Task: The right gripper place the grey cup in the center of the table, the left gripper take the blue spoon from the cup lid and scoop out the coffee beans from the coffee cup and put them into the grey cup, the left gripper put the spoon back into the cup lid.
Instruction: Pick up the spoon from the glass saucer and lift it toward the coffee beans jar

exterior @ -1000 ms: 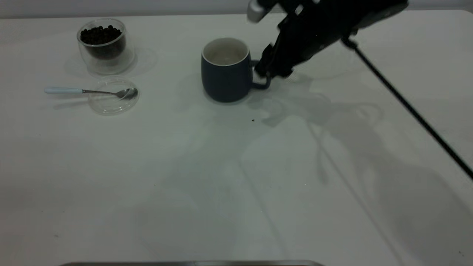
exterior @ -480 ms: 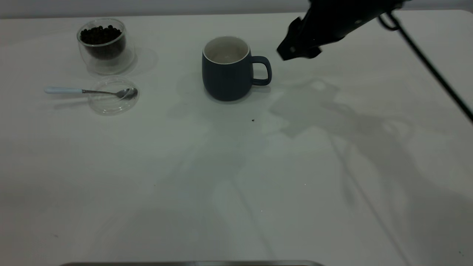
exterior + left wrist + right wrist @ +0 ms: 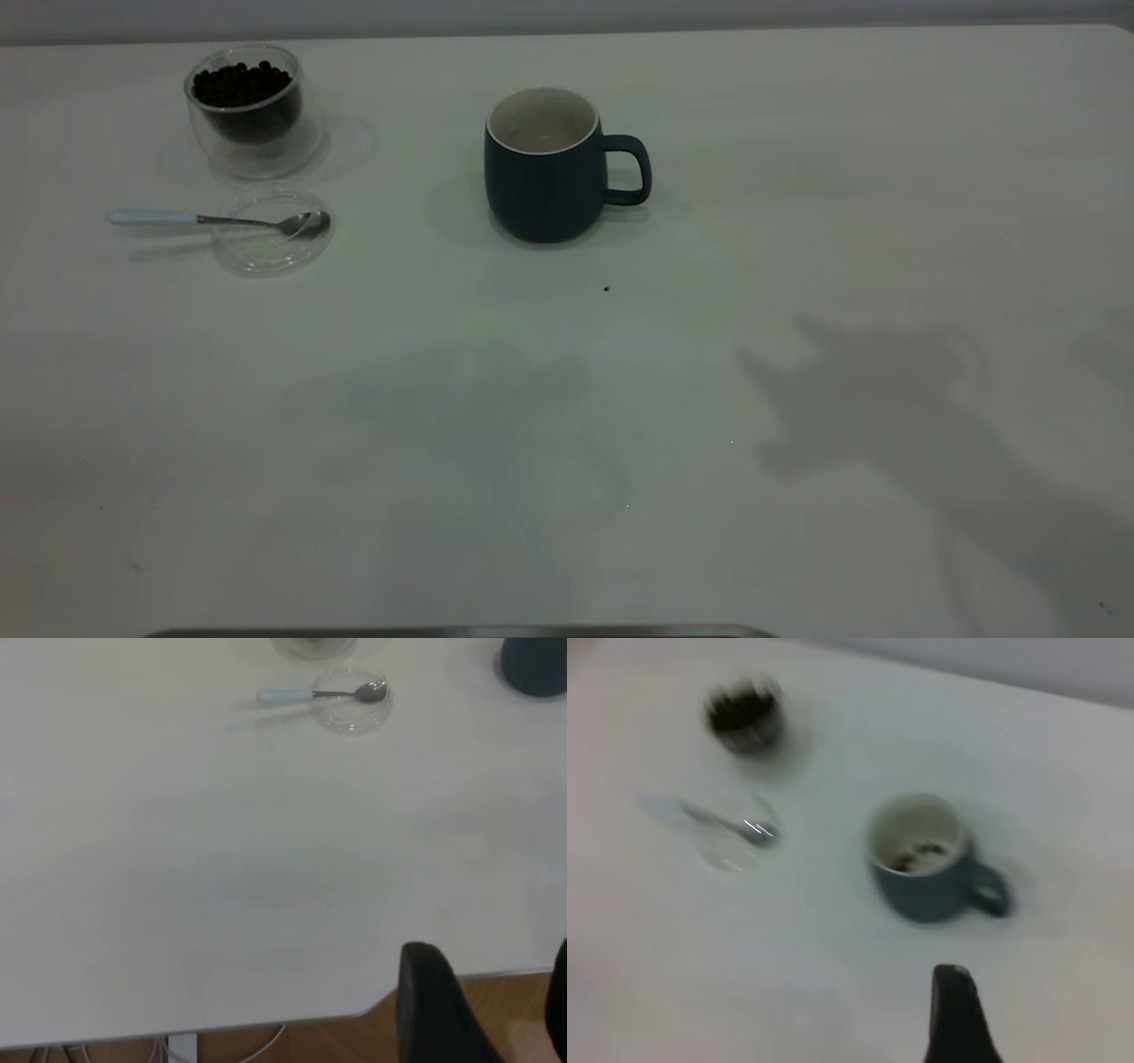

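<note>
**Mug set near mid-table; spoon on the lid; both grippers away from the objects**

The mug [image 3: 542, 190] stood upright on the table [image 3: 567, 425], near its middle from side to side and toward the far edge in the exterior view. Its loop handle pointed toward the right arm's side. Nothing touched it.

The glass cup [image 3: 252, 124] stood well apart from the mug, on the left arm's side. It held a heap of coffee beans [image 3: 241, 82] reaching close to its rim. Just in front of the glass cup lay the clear lid [image 3: 266, 252], flat on the table. The spoon [image 3: 159, 217] rested across the lid, with its metal bowl inside the rim and its pale blue handle reaching out over the table, away from the mug.

A small dark speck [image 3: 606, 288] lay on the table in front of the mug. A broad shadow [image 3: 859, 399] fell on the right arm's side.

Neither gripper appeared in the exterior view. In the left wrist view, the left gripper [image 3: 493, 948] hung over the table's edge, well apart from the spoon, with its two dark fingers [image 3: 434, 1001] spread wide and holding nothing. In the right wrist view, the right gripper [image 3: 954, 992] showed as a single dark tip, clear of the mug. Whether it was open or closed could not be told.
</note>
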Motion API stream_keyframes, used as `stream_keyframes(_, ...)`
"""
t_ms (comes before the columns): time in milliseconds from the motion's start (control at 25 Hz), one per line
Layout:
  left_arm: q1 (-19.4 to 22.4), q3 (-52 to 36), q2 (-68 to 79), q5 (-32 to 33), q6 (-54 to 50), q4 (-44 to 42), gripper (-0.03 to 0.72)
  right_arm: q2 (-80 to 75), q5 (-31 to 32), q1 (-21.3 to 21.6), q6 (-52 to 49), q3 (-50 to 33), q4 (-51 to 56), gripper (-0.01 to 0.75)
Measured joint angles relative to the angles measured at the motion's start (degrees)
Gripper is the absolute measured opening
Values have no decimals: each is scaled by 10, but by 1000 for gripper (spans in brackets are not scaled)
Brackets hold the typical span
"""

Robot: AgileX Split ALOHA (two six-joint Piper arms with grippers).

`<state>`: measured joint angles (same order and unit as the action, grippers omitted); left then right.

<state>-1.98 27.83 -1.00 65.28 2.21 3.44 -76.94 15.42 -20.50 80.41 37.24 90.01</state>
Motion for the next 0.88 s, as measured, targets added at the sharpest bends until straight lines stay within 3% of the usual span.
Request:
stream_keyframes(200,0,0,0,0,0,0,379,80,167,0,-161,-32,-116,458)
stream_keyframes(520,0,0,0,0,0,0,379,243,417,29,-590,-33,-634,458)
stream_keyframes(680,0,0,0,0,0,0,379,340,455,47,-760,-34,-831,458)
stream_keyframes(880,0,0,0,0,0,0,379,476,496,76,-815,-36,-921,458)
